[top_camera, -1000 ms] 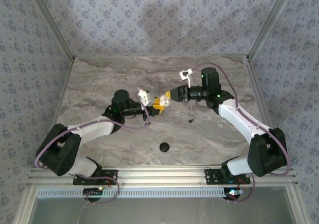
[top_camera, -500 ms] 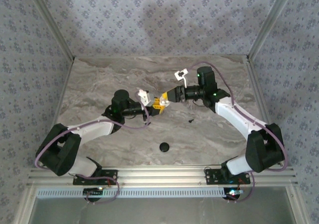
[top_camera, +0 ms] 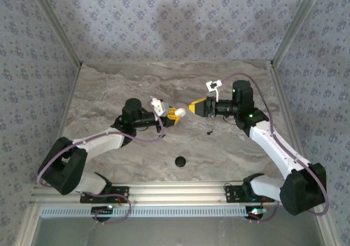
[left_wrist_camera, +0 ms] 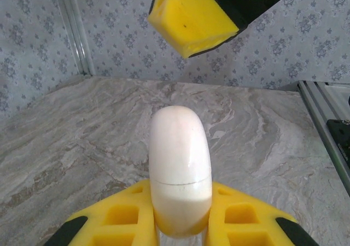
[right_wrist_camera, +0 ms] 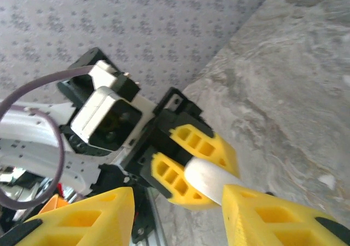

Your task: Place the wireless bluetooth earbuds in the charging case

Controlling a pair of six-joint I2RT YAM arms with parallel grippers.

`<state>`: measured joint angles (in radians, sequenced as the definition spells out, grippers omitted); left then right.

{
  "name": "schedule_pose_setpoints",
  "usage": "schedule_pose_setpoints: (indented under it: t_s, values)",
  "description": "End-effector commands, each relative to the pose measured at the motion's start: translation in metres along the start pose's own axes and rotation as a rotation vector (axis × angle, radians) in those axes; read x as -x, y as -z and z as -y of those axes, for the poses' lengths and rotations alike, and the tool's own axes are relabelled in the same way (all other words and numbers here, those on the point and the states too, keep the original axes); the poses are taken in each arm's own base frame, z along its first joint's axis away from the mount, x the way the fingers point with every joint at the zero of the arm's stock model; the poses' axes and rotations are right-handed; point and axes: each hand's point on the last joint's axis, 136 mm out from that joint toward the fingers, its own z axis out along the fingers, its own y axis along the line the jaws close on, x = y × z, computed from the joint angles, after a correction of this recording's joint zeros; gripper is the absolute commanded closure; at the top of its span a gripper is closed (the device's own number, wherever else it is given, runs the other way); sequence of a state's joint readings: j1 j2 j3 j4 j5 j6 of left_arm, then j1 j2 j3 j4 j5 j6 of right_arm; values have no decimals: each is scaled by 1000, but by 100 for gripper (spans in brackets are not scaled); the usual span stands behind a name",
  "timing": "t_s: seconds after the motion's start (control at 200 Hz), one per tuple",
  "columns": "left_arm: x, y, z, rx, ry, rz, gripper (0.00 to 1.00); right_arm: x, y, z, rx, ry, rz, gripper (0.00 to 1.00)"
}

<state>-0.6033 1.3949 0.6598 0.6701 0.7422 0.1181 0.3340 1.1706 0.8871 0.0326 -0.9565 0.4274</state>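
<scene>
Nearest me, a black round disc (top_camera: 180,161) lies on the marble table (top_camera: 109,93) about mid-width. A little farther and to the right, one black earbud (top_camera: 209,132) sits loose on the bare marble, well apart from both arms. Beyond that, my left gripper (top_camera: 175,114) is clamped on the white charging case (left_wrist_camera: 180,175), whose rounded end points right. Just right of it, my right gripper (top_camera: 192,106) faces the case with its fingers (right_wrist_camera: 273,218) spread and holding nothing.
</scene>
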Motion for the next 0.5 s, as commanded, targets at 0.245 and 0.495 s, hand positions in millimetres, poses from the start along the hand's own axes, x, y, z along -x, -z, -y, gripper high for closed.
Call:
schedule_pose_setpoints:
  t_s: [0.245, 0.495]
  values:
    - [8, -11, -51, 166, 321, -90, 94, -6, 47, 76, -433, -227, 182, 52]
    - [-6, -28, -88, 237, 650, -293, 94, -29, 76, 101, -600, -369, 261, 52]
